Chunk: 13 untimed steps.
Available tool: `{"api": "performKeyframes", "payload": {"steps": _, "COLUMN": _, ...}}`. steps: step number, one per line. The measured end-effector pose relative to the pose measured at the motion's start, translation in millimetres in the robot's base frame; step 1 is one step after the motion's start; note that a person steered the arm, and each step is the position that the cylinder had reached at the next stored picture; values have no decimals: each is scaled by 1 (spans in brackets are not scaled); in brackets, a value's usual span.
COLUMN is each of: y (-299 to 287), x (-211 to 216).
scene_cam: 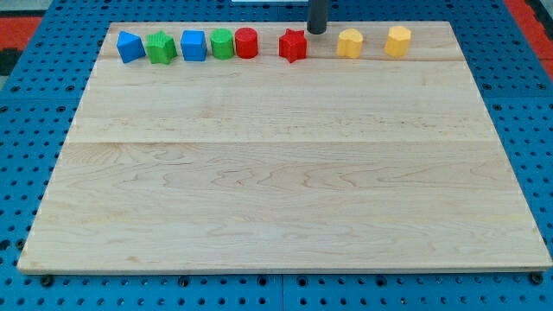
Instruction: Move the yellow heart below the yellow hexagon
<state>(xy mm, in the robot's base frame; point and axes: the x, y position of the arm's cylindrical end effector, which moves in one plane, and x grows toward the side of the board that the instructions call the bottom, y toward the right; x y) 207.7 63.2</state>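
The yellow heart [350,43] sits on the wooden board [285,173] in the row along the view's top. The yellow hexagon [397,41] stands just to its right. My tip [317,32] is at the board's top edge, between the red star [293,46] and the yellow heart, a little above and left of the heart and not touching it.
The same row holds, from the left, a blue block [130,47], a green star [161,48], a blue cube [193,46], a green block [223,43] and a red cylinder [247,42]. Blue pegboard surrounds the board.
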Motion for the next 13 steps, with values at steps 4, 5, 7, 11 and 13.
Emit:
{"api": "performKeyframes", "payload": {"steps": 4, "y": -1, "x": 2}}
{"api": "performKeyframes", "payload": {"steps": 5, "y": 2, "x": 24}}
{"api": "performKeyframes", "payload": {"steps": 7, "y": 6, "x": 26}}
{"api": "performKeyframes", "payload": {"steps": 11, "y": 10, "x": 22}}
{"api": "performKeyframes", "payload": {"steps": 13, "y": 36, "x": 28}}
